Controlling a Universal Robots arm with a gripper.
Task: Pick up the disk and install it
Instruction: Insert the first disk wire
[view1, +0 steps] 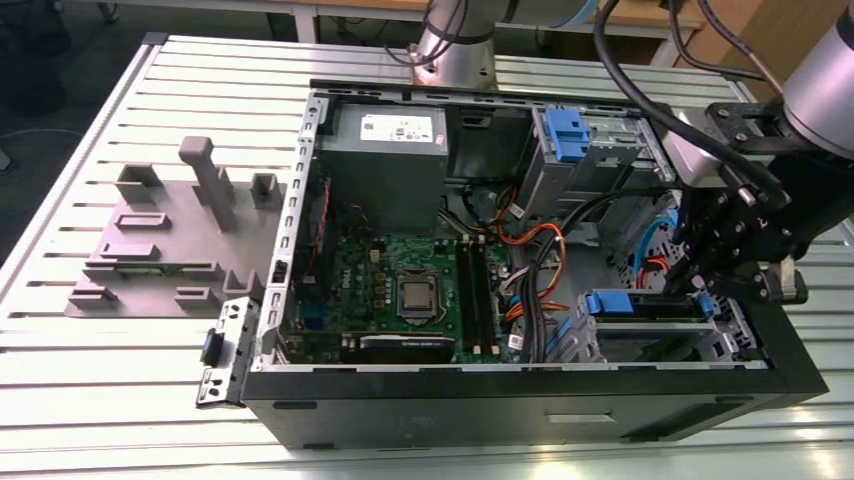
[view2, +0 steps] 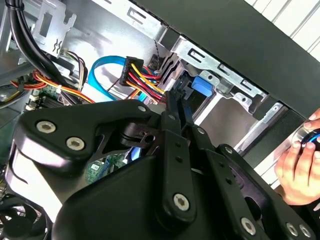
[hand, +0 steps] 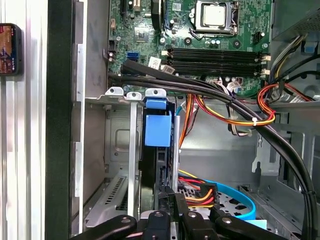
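The disk (hand: 158, 131) stands on edge, slotted deep into a metal drive cage (hand: 118, 131) straight ahead of the jaws, its near end right at their tips (contact cannot be told). A blue plastic bracket frames it, with a blue tab on the end farthest from the jaws. In the exterior view the disk (view1: 627, 303) lies just beside them.

The table (view1: 67, 340) is ribbed pale metal, the computer case (view1: 534, 415) matt black, the disk (view1: 627, 303) framed in smooth blue plastic.
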